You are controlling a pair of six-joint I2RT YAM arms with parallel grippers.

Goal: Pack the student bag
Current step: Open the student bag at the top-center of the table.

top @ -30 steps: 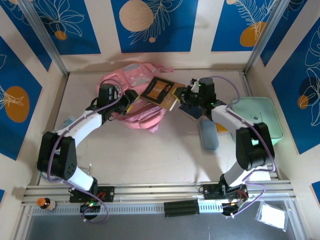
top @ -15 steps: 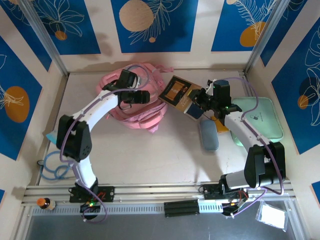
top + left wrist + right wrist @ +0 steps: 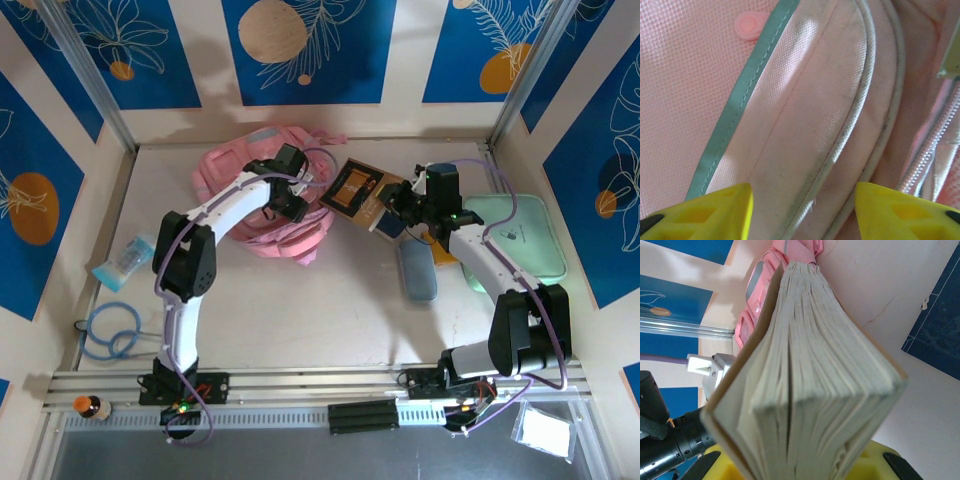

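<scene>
Top external: readying a load.
Clamps right gripper (image 3: 400, 207) on thick brown-covered book (image 3: 352, 188) at one o'clock, aimed at soft pink fabric backpack (image 3: 285, 238) at eleven; hangs left gripper (image 3: 802, 190), fingers (image 3: 715, 210) apart, over its seam (image 3: 860, 100), likely to open it.

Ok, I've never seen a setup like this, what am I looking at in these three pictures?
Two white robot arms, left and right, are bolted at the near edge of a pale table. One picture looks down from above; the other two come from cameras on each wrist. On the table lie a soft pink fabric backpack, a flat mint-green rectangular case and a grey-blue oblong pouch. The right tool is shut on a thick brown-covered book, held beside the backpack. The left tool hangs open over the backpack's fabric, holding nothing.
</scene>
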